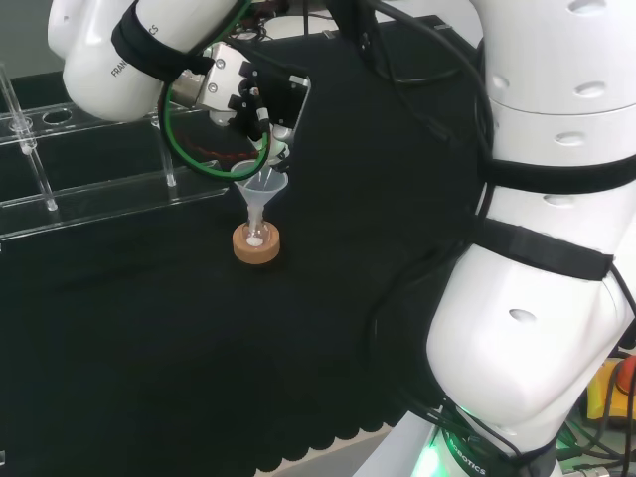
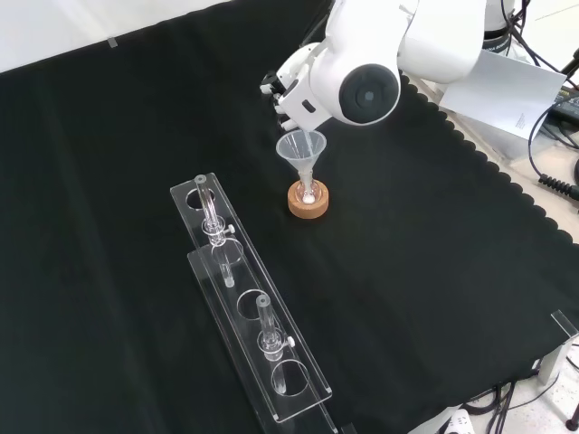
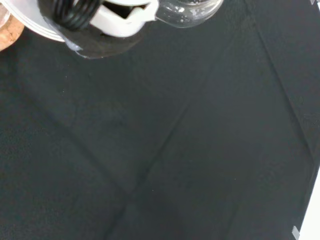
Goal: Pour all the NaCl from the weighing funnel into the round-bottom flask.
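The hand (image 1: 248, 94) hangs just above the funnel (image 1: 263, 189) in the head view, its fingers bent down toward the funnel's rim; whether they pinch anything cannot be told. In the front view a white link (image 2: 366, 90) of the arm stands before it. The funnel sits stem-down in the flask (image 2: 308, 193), which rests on a cork ring (image 2: 308, 201) on the black cloth (image 2: 434, 271); something white shows in the flask. Nearer in the front view lies a clear rack (image 2: 249, 303) holding glass tubes.
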